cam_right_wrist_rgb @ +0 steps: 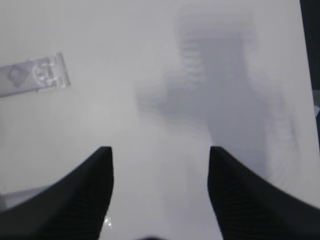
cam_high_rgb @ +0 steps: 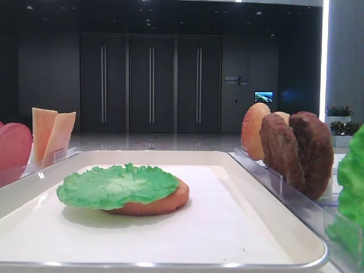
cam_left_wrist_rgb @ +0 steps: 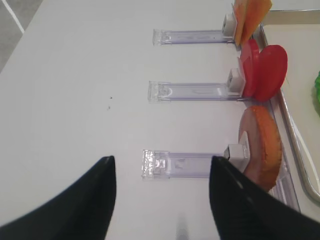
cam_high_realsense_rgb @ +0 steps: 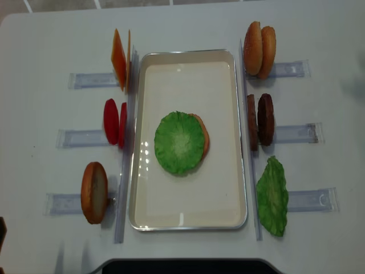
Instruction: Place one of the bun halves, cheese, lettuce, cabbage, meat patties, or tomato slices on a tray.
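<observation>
A lettuce [cam_high_realsense_rgb: 178,142] leaf lies on a bun half [cam_high_realsense_rgb: 202,137] in the middle of the tray [cam_high_realsense_rgb: 188,222], so the stacking looks only begun. Meat patties [cam_high_realsense_rgb: 259,121], tomato slices [cam_high_realsense_rgb: 114,122] and cheese [cam_high_realsense_rgb: 119,59] wait in holders. Both the left gripper [cam_left_wrist_rgb: 161,165] and right gripper [cam_right_wrist_rgb: 160,155] are apart, empty over bare table.

no readable text, wall sign [cam_high_rgb: 235,80] too blurred

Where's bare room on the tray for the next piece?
On the tray, the liner is bare between the far rim and the lettuce, and between the lettuce and the near rim. The middle is crowded: lettuce lies on a bun half. The side gaps beside it are narrower.
</observation>
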